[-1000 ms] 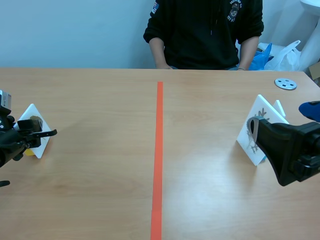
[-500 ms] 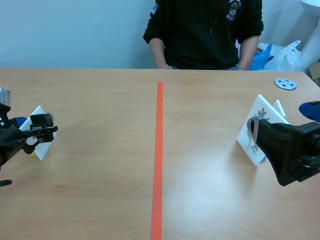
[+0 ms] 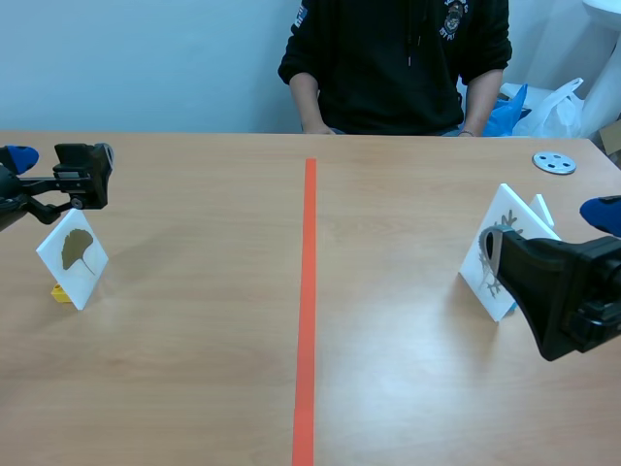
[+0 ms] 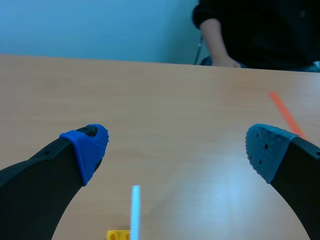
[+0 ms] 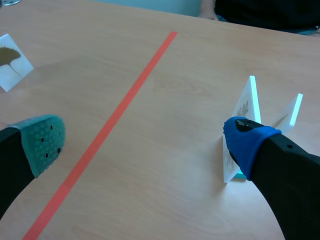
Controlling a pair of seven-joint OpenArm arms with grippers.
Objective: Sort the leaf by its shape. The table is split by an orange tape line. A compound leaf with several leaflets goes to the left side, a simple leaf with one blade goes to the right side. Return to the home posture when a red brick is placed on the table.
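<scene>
The left gripper [image 4: 175,150] hung wide open just above the white leaf card [image 3: 73,257], which stood on its yellow base [image 3: 60,292] left of the orange tape line [image 3: 307,311]. Its leaf looked like 1 fan-shaped blade, so I judged it belonged on the right. To take it well, the fingers should drop squarely over the thin top edge and close gently, without tipping it. The right gripper [image 5: 145,145] was open too, beside a 2nd card [image 3: 506,221].
</scene>
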